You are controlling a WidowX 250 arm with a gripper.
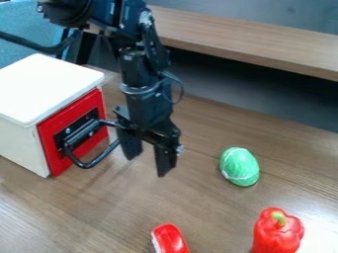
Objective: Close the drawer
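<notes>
the black two-finger hand [147, 160] is hanging open and empty beside the curved black handle [84, 165] of the red-fronted drawer [54, 138], any contact staying unclear. the picture's left edge is cropping the drawer's boxy white housing [46, 89].

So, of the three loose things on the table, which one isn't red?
The green one, with pale lines across it. The pepper and the piece to its left, both nearer the camera, are red.

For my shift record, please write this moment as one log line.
drawer: looks shut | gripper: open, beside handle | on table: green object, red pepper, rounded red item
</notes>
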